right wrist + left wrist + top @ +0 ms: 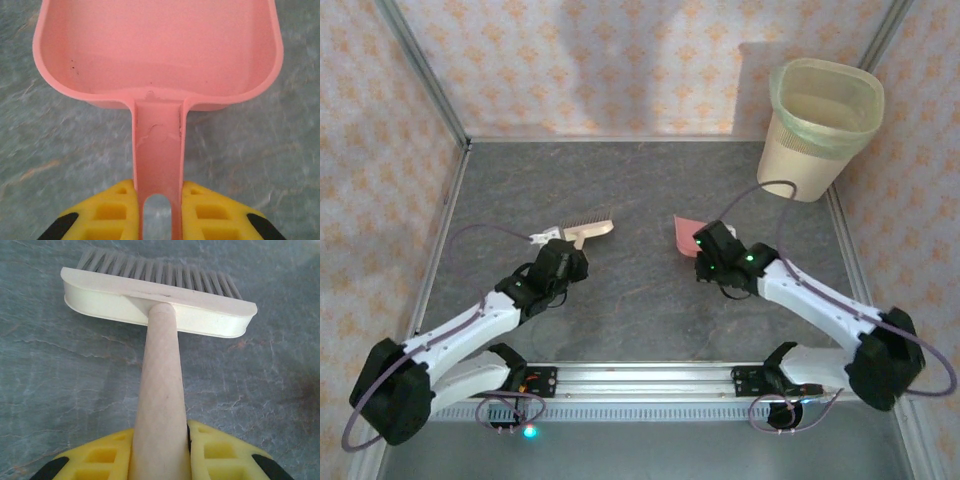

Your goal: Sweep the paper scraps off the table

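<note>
The paper scraps are out of view. My left gripper (564,250) (160,452) is shut on the handle of a cream brush (588,229) (160,300), whose grey bristles point away over the dark grey table (630,180). My right gripper (705,250) (159,212) is shut on the handle of a pink dustpan (686,236) (155,45). The pan's scoop holds nothing and is low over the table (55,155). Brush and dustpan face each other across the table's middle, apart.
A pale translucent bin (820,125) stands at the table's back right corner. Aluminium rails (640,378) edge the surface, and orange floral walls (600,60) close it in at the back and sides.
</note>
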Robot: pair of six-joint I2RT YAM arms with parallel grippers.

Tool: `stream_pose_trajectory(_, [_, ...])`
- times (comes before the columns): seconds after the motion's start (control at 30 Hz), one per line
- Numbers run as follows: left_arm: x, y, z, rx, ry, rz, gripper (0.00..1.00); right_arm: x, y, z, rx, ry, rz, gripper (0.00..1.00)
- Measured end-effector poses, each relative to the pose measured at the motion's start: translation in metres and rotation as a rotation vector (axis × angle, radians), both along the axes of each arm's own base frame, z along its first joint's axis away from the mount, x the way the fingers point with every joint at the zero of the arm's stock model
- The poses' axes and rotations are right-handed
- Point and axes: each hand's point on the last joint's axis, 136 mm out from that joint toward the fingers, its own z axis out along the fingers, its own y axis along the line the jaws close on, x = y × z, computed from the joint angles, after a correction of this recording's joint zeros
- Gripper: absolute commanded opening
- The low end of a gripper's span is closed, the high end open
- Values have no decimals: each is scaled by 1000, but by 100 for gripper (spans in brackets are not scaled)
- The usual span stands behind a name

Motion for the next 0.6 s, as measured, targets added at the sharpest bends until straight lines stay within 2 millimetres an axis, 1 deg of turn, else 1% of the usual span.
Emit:
stream_pose_trajectory(0.07, [4,-6,-4,8,24,-18,2,12,3,-6,-42,-24,6,2])
stream_pose_trajectory(0.13, [9,-11,-6,18,42,-37,7,23,5,-11,-76,-44,11,5])
stream_pose_trajectory(0.27, [16,-20,-11,36,72,-70,13,36,11,-21,-115,-68,25,4])
stream_pose_trajectory(0.33, [18,-22,-15,49,85,-82,14,40,14,-27,-127,-65,33,5])
stream_pose_trajectory(0.43, [22,-25,-16,67,92,-98,19,44,18,-38,-138,-56,40,5])
stream_pose_trajectory(0.6, [25,-27,-17,90,94,-120,30,47,22,-47,-146,-48,61,6])
